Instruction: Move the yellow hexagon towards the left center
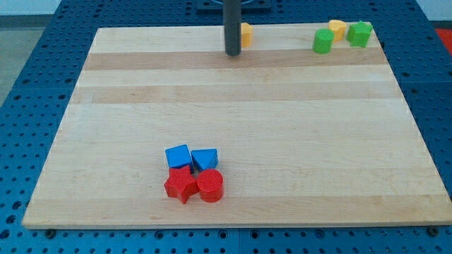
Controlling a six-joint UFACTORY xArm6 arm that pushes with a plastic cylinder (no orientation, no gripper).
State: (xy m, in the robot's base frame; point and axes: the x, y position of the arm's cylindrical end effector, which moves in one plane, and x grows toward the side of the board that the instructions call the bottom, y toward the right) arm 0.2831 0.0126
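Observation:
A yellow block point(246, 34) sits at the view's top centre, near the board's far edge, with its left part hidden behind my rod; its shape cannot be made out. My tip point(232, 54) rests on the board just left of and slightly below this block, close to it or touching it. A second yellow block point(337, 29), heart-shaped, sits at the view's top right between two green blocks.
A green block point(323, 41) and a green star-like block point(360, 33) flank the second yellow block. At bottom centre-left, a blue cube point(178, 156), a blue block point(205, 159), a red star point(181, 185) and a red cylinder point(210, 186) are clustered together.

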